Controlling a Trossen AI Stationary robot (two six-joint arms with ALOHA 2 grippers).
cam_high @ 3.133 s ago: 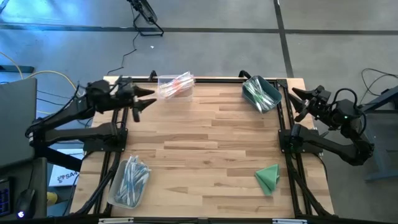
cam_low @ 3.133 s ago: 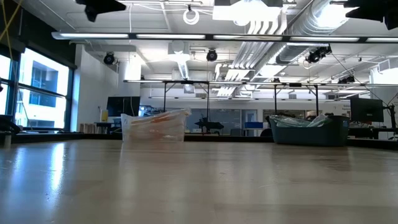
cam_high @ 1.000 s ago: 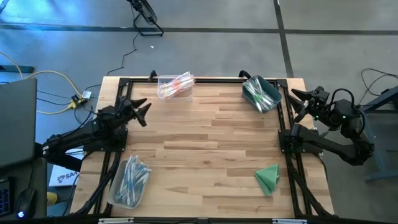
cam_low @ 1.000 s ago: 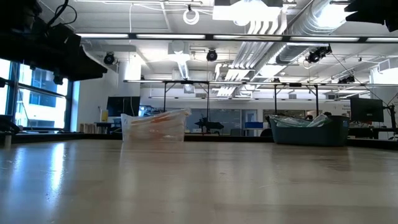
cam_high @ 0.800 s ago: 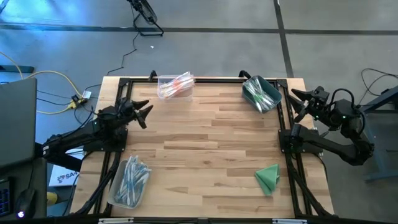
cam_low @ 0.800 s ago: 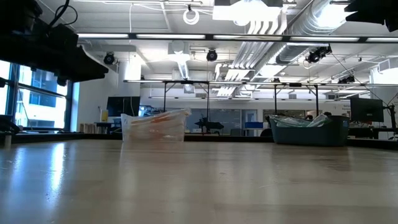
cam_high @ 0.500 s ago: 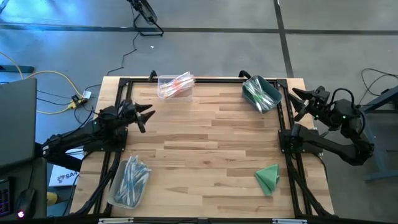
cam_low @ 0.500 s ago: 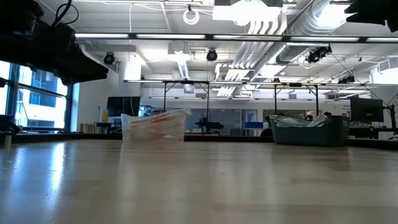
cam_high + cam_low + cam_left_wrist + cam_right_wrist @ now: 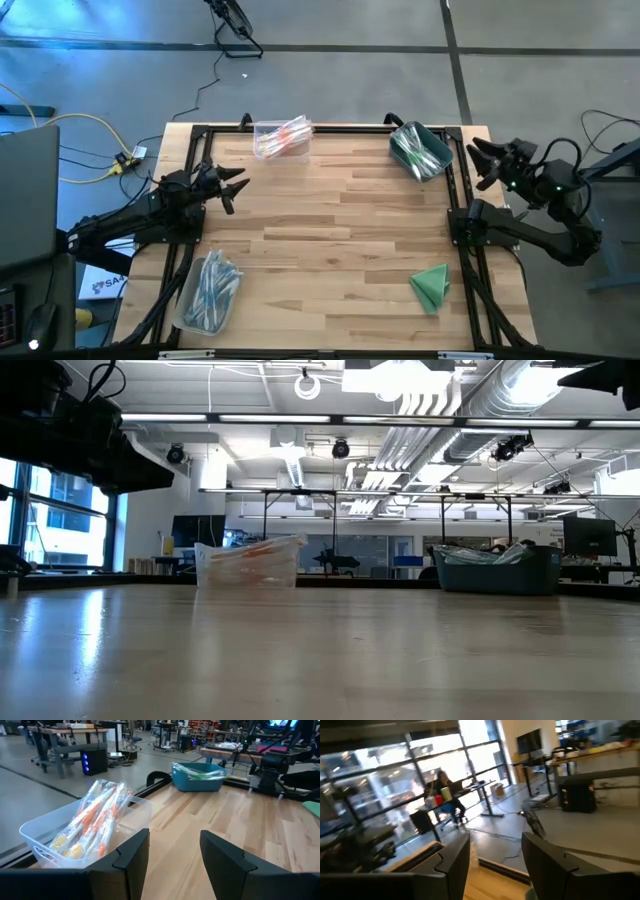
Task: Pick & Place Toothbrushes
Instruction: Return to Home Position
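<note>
The left gripper (image 9: 174, 838) hangs with its fingers spread and nothing between them, just short of the transparent bin (image 9: 137, 812) on the side nearer the left arm's base. It looks parked rather than reaching. The orange toothbrushes (image 9: 97, 817) lie heaped inside that bin, wrapped and slanting against its wall, so this looks like a rest pose once the sorting is finished. No loose brush shows on the bare tabletop (image 9: 340, 240). Along the same far edge, well apart from the transparent bin, the blue bin (image 9: 197, 782) holds the green toothbrushes (image 9: 205, 771). Beyond it, off the tabletop, the right gripper (image 9: 476, 165) is moving, also spread and empty (its wrist camera looks out into the room, where a person (image 9: 442, 785) sits at a desk). The grey bin (image 9: 180, 310) with the blue toothbrushes (image 9: 212, 285) sits at the near corner, well apart from the transparent bin. The green cloth (image 9: 432, 284) lies diagonally opposite the transparent bin. Only the black frame rail (image 9: 350, 128) runs close behind the transparent bin, and nothing lies between the left gripper and that bin.
</note>
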